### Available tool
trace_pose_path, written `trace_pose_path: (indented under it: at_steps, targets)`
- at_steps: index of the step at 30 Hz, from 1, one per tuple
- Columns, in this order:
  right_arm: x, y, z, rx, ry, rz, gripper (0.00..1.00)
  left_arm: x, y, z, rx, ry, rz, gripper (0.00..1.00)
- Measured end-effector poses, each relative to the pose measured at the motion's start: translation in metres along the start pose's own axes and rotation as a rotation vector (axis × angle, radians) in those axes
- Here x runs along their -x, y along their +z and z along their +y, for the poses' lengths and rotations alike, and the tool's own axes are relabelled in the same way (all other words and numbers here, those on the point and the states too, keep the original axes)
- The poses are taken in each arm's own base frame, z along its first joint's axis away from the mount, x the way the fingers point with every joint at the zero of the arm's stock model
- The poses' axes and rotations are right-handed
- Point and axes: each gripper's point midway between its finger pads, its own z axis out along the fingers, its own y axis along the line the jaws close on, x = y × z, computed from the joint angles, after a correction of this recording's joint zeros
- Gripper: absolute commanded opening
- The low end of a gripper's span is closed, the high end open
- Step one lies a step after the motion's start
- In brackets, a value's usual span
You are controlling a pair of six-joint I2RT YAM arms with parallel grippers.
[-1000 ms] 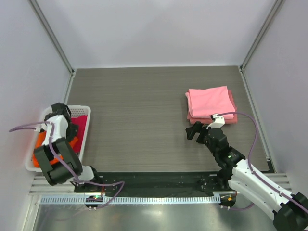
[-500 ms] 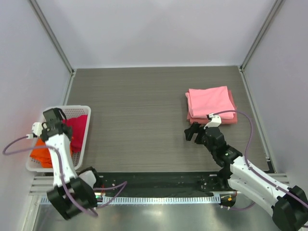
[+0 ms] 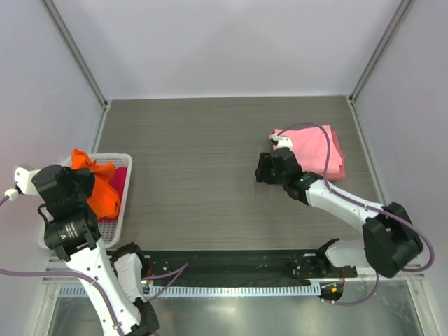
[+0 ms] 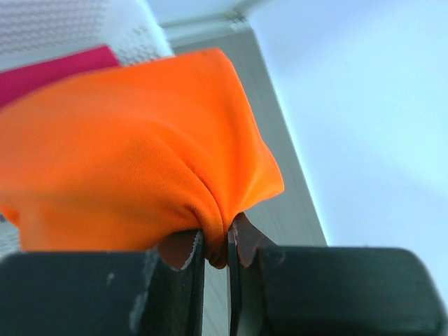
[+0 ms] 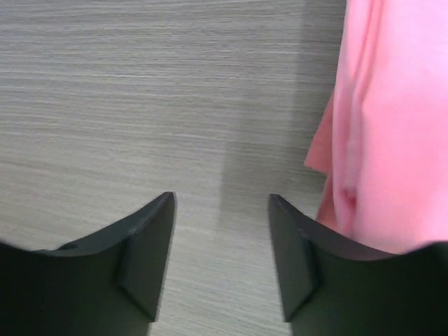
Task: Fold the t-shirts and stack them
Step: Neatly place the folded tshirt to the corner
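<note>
Left wrist: left hand (image 4: 215, 243) clamped on orange t-shirt (image 4: 126, 161), held over basket (image 3: 128, 183); right hand (image 5: 220, 204) apart, empty, well right of basket.

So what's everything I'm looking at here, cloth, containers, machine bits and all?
orange t-shirt: one, bright orange, bunched and held up over the basket.
magenta t-shirt: one, magenta-crimson, lying in the basket.
pink t-shirts: seemingly two, light pink, folded in a stack at the table's right rear.
basket: one, white lattice plastic, at the table's left edge.
table: one, dark grey wood grain.
left gripper: one, black, shut on the orange t-shirt.
right gripper: one, black, open and empty, over bare table beside the pink stack.
</note>
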Motion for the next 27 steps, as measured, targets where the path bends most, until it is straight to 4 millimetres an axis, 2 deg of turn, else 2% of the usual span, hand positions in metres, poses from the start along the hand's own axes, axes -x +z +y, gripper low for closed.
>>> trace_pose_path:
  at_steps: [1,6,7,9,12,14,17,20,27]
  targets:
    - [0.003,0.006,0.001,-0.013,-0.009,0.011,0.54,-0.001,-0.004,-0.008,-0.029,0.003,0.019,0.00]
    - [0.026,0.047,0.000,-0.149,-0.056,0.058,0.49,0.000,-0.032,-0.053,-0.206,0.000,0.102,0.00]
    - [0.030,0.054,-0.002,-0.182,-0.066,0.066,0.44,0.002,-0.038,-0.062,-0.239,-0.001,0.112,0.00]
    - [0.039,0.071,-0.003,-0.242,-0.088,0.082,0.39,0.006,-0.049,-0.078,-0.305,-0.004,0.122,0.00]
    - [0.040,0.094,-0.015,-0.322,-0.108,0.128,0.33,0.014,-0.065,-0.103,-0.393,-0.016,0.132,0.00]
    - [0.034,0.105,-0.029,-0.366,-0.108,0.170,0.32,0.019,-0.072,-0.118,-0.445,-0.033,0.142,0.00]
    - [0.019,0.109,-0.065,-0.443,-0.084,0.249,0.32,0.021,-0.079,-0.138,-0.521,-0.074,0.173,0.00]
    - [0.017,0.108,-0.098,-0.490,-0.029,0.289,0.31,0.022,-0.081,-0.152,-0.571,-0.110,0.209,0.00]
    - [0.025,0.102,-0.145,-0.564,0.046,0.296,0.33,0.028,-0.084,-0.175,-0.639,-0.151,0.251,0.00]
